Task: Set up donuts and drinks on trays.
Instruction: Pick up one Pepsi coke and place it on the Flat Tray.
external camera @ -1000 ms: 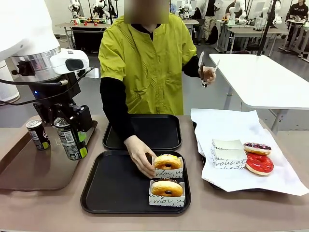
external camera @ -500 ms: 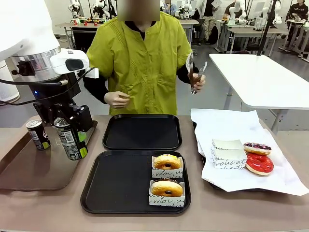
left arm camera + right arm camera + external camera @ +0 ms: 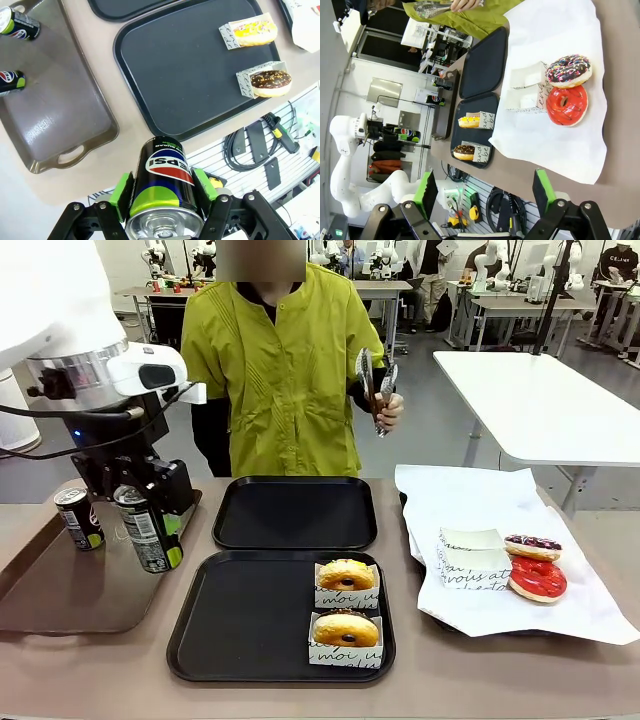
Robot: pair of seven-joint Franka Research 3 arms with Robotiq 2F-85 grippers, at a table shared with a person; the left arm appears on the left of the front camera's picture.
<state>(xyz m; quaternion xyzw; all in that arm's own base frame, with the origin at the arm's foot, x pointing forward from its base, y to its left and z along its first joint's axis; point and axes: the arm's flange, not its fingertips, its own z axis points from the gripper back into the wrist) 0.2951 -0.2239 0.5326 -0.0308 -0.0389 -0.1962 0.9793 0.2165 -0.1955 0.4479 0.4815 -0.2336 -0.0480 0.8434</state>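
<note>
My left gripper [image 3: 150, 540] is shut on a dark drink can [image 3: 146, 527] with a green band, held upright over the right edge of the brown tray [image 3: 60, 600]. In the left wrist view the can [image 3: 166, 182] sits between the green pads [image 3: 121, 192]. Two black trays lie mid-table: the far one [image 3: 295, 512] bare, the near one [image 3: 240, 620] carrying two sleeved donuts [image 3: 347, 576] [image 3: 346, 630] at its right side. My right gripper [image 3: 485, 192] is open with nothing in it, looking across the paper at a red donut [image 3: 566, 105] and a sprinkled donut [image 3: 568, 70].
Another can [image 3: 78, 518] stands on the brown tray; the left wrist view shows two cans there [image 3: 20, 25] [image 3: 10, 82]. At right, a white-paper-lined tray [image 3: 500, 505] holds empty sleeves [image 3: 472, 558] and two donuts. The person stands behind the far tray holding tongs [image 3: 376, 380].
The person's hand left the donut on the near tray and drew back; the person straightened and brought the tongs in front of the chest. My left gripper and its can stayed put.
</note>
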